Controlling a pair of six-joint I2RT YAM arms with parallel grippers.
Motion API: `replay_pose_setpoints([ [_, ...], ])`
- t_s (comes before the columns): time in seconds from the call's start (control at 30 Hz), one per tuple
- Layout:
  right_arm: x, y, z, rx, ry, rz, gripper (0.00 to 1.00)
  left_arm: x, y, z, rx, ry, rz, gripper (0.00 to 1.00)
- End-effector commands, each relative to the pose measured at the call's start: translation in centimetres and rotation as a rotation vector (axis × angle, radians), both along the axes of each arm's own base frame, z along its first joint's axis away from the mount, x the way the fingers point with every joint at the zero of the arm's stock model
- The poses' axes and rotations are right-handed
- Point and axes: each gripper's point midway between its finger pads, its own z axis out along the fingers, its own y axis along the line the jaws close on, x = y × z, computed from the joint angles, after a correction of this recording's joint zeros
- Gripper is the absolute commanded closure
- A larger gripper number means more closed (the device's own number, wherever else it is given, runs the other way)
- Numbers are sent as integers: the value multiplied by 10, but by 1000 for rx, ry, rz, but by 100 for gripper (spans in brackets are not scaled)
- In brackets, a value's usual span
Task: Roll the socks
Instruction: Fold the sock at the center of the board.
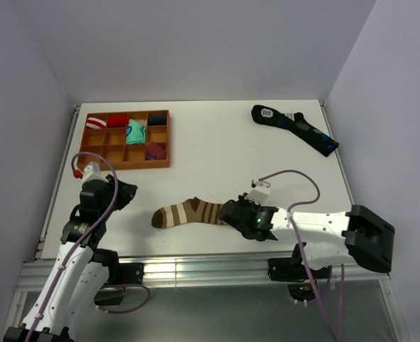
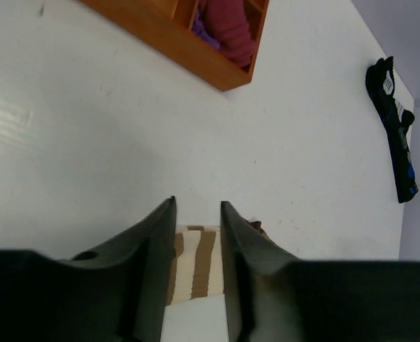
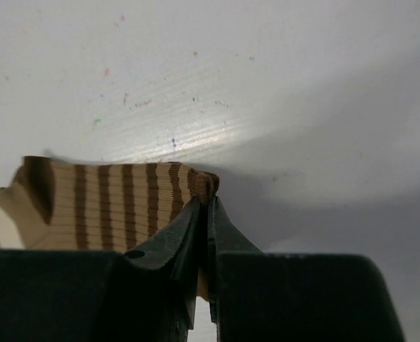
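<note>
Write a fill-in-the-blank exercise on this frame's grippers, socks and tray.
The striped sock pinched by the right gripper is cream and ____.
The left gripper is ____, holding nothing.
The black-and-blue sock lies in the far ____ corner of the table.
The wooden divided tray sits far ____.
Missing: brown; open; right; left.

My right gripper (image 3: 208,203) lies low, pinched tight on the striped sock (image 3: 110,203) — my left gripper (image 2: 198,206) hovers, fingers parted.
</note>
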Motion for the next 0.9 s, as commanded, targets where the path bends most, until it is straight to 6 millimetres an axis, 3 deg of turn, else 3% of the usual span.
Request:
replay_pose_setpoints([
  [0.0, 8, -29, 28, -74, -98, -41, 91, 8, -10, -2, -74, -47, 14, 72],
  [0.17, 17, -37, 60, -78, -183, -30, 92, 5, -31, -40, -104, 15, -6, 79],
  [0.4, 29, -22, 94, -72, -245, 25, 93, 4, -58, -78, -77, 99, -21, 100],
  [0.6, 35, 3, 118, -12, -280, 99, 96, -7, -77, -101, -51, 144, -38, 100],
  [0.87, 35, 44, 129, 16, -288, 181, 98, -23, -91, -118, -56, 173, -82, 100],
])
